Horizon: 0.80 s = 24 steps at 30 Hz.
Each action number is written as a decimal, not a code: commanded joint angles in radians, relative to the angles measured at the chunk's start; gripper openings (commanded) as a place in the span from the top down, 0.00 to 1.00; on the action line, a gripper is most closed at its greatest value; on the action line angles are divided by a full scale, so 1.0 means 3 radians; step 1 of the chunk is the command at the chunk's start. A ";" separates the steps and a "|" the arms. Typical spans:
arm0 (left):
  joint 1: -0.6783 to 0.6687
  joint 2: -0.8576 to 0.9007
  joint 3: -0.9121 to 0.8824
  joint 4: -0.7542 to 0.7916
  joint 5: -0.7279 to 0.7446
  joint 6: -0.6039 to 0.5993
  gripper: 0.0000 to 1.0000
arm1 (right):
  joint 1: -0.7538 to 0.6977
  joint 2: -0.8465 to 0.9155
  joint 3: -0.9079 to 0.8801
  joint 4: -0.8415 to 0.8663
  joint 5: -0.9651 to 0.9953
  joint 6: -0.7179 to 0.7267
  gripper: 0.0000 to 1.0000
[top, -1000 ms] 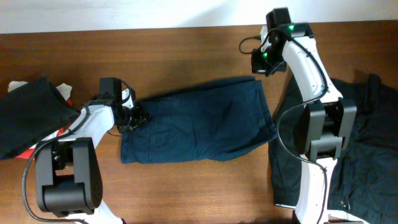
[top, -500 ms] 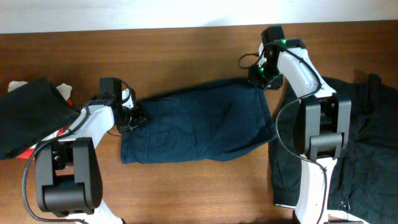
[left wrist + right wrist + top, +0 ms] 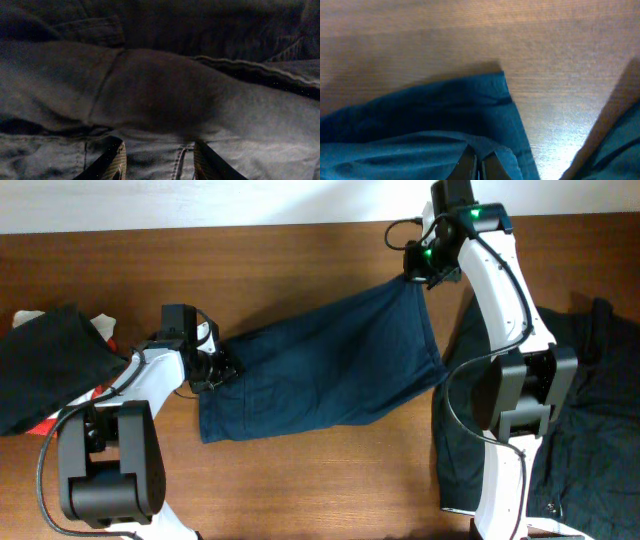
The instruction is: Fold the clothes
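Note:
The navy blue shorts (image 3: pixel 320 375) lie spread across the middle of the table in the overhead view. My right gripper (image 3: pixel 418 272) is shut on their far right corner and holds it raised toward the back edge. In the right wrist view the fingers (image 3: pixel 479 162) pinch a fold of the blue fabric (image 3: pixel 420 145). My left gripper (image 3: pixel 213 368) sits at the shorts' left edge. In the left wrist view its fingers (image 3: pixel 159 150) are apart, with the fabric (image 3: pixel 160 85) and a seam lying between them.
A near-black garment (image 3: pixel 590 410) lies at the right beside the right arm's base. Another dark garment (image 3: pixel 40 365) lies at the far left, with a white and red item (image 3: pixel 102 330) next to it. Bare wooden table (image 3: pixel 300 260) runs behind the shorts.
My right gripper dropped onto the shorts' far right corner, closed on it and pulled it up and back, stretching the fabric. The left gripper has stayed in place.

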 commanded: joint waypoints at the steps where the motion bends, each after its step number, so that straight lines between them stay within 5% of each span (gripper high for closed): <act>1: 0.0010 0.0154 -0.0039 -0.0029 -0.0175 0.0053 0.56 | -0.0042 0.0014 0.0022 0.0005 0.0136 -0.0047 0.96; 5: 0.0010 0.0154 -0.0039 -0.0031 -0.0175 0.0053 0.56 | -0.0042 0.0238 -0.0148 0.0158 0.0178 -0.0046 0.94; 7: 0.0010 0.0154 -0.0039 -0.0033 -0.0174 0.0053 0.56 | -0.0050 0.0342 -0.0167 0.0117 0.0397 -0.0045 0.67; 8: 0.0010 0.0154 -0.0039 -0.0041 -0.0174 0.0053 0.56 | -0.0062 0.0343 -0.0164 0.0074 0.0470 -0.0045 0.62; 13: 0.0010 0.0154 -0.0039 -0.0028 -0.0175 0.0053 0.56 | -0.0175 0.0131 0.0042 -0.0468 0.0474 -0.0046 0.60; 18: 0.0010 0.0154 -0.0039 -0.0028 -0.0175 0.0053 0.56 | -0.0197 -0.0019 0.0015 -0.1672 0.0359 -0.0276 0.61; 24: 0.0010 0.0154 -0.0039 -0.0031 -0.0174 0.0053 0.56 | -0.0184 -0.0242 -0.0802 -0.1671 -0.0575 -0.0589 0.64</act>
